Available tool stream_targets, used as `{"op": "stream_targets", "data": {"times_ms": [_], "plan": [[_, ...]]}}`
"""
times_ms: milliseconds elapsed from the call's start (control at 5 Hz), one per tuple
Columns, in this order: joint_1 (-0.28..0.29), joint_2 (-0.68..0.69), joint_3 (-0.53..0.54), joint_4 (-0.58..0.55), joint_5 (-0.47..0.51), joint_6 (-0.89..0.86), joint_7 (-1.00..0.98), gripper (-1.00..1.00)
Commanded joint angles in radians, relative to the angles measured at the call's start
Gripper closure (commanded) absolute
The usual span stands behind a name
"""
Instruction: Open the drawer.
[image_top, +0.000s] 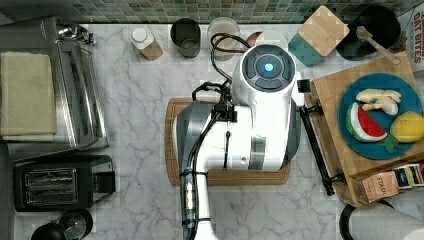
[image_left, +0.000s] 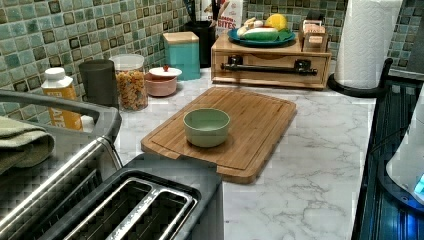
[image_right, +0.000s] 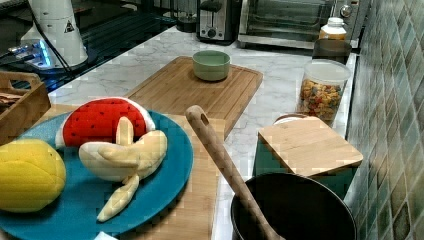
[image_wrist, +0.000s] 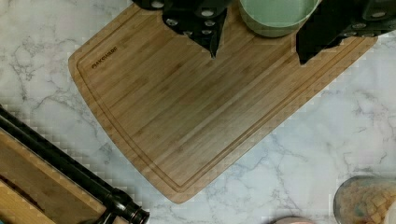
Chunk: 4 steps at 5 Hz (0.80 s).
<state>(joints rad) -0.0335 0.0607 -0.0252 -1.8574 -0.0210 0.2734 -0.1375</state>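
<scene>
Drawer (image_left: 272, 62): light wood, black bar handle (image_left: 270, 68)

Your bench (image_left: 320, 150) is glossy white marble with grey veins, and on it the cutting board (image_wrist: 187, 107) is matt, fine-grained bamboo. You have a drawer (image_left: 272, 60) of light wood with a dark metal bar handle (image_wrist: 65, 170). The pincer (image_wrist: 257, 51) fingers (image_wrist: 205, 28) look like matt black plastic, and the bowl (image_left: 206, 127) is smooth pale green.
</scene>
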Motion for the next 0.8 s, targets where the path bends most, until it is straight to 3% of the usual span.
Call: {"op": "stream_targets", "data": {"times_ms": [200,400,600,800], "plan": [[0.000,0.003,0.000,-0.012,0.000,0.001,-0.001,-1.00],[-0.053,-0.021,0.037,-0.032,0.004,-0.035,-0.145,-1.00],[-0.029,-0.066,-0.015,-0.076,-0.034,-0.065,-0.401,-1.00],[-0.039,-0.124,-0.035,-0.157,-0.080,-0.027,-0.579,-1.00]]}}
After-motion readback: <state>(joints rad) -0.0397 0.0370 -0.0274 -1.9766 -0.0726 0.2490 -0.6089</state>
